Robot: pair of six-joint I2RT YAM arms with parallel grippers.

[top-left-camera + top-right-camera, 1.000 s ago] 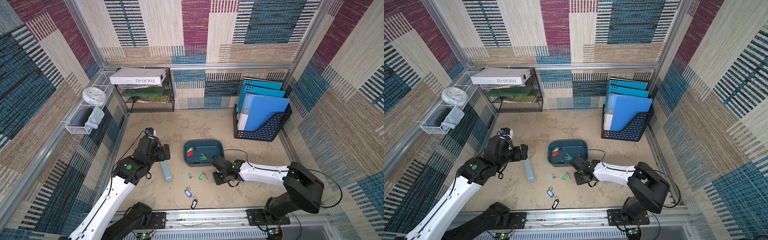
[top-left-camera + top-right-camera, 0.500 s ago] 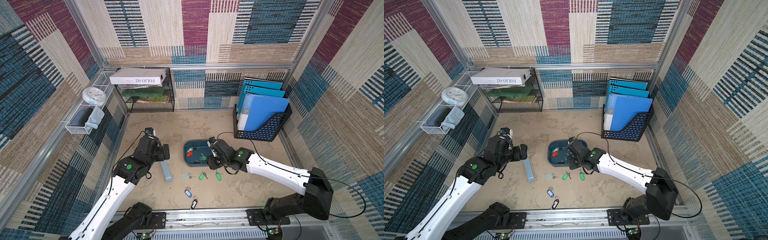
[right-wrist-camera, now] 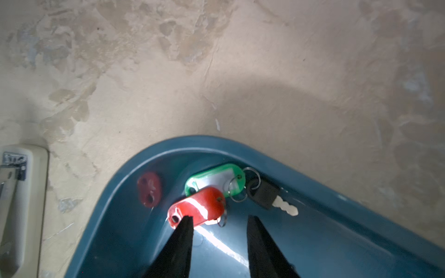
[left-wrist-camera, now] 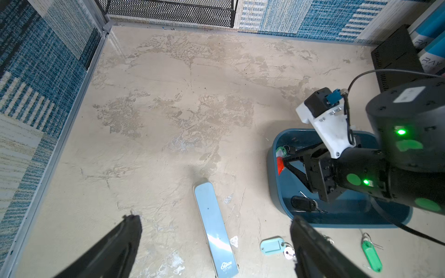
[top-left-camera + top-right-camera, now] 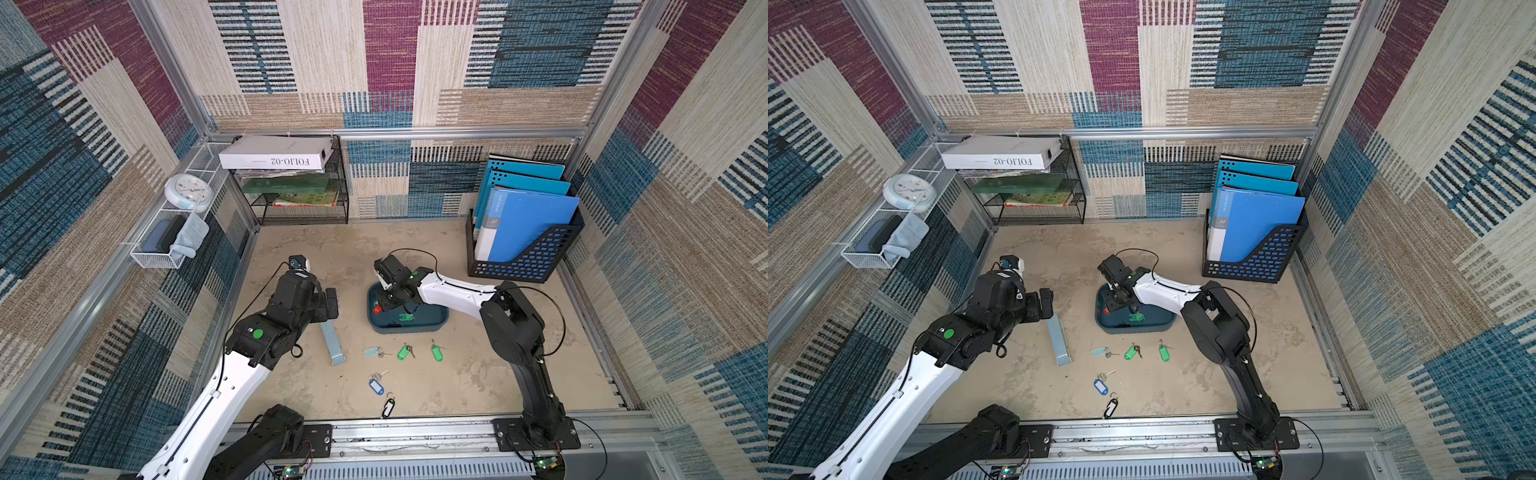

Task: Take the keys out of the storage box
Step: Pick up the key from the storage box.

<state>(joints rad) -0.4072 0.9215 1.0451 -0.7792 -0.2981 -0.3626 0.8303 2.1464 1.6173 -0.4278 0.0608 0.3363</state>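
The dark teal storage box (image 5: 409,330) sits mid-table. My right gripper (image 3: 220,217) is down inside its left end, open, with nothing between the fingers. One fingertip (image 3: 187,220) reaches the edge of a red-tagged key (image 3: 197,209). This key lies beside a green-tagged key (image 3: 214,179) and a black-headed key (image 3: 265,193) in the box's corner. Another green tag (image 5: 406,318) and a black tag (image 4: 302,203) also lie in the box. In front of the box, several keys rest on the table: pale teal (image 5: 371,353), two green (image 5: 402,352), blue (image 5: 376,385) and black (image 5: 388,407). My left gripper (image 4: 213,217) hovers open to the left.
A long pale blue stapler (image 5: 333,345) lies under my left gripper. A black file holder with blue folders (image 5: 523,249) stands at the back right, and a black mesh shelf (image 5: 299,208) at the back left. A white wire basket (image 5: 166,245) hangs on the left wall.
My right gripper left a green-tagged key on the table in front of the box, then swung back and dropped into the box's left end with its jaws open. The left arm stayed still.
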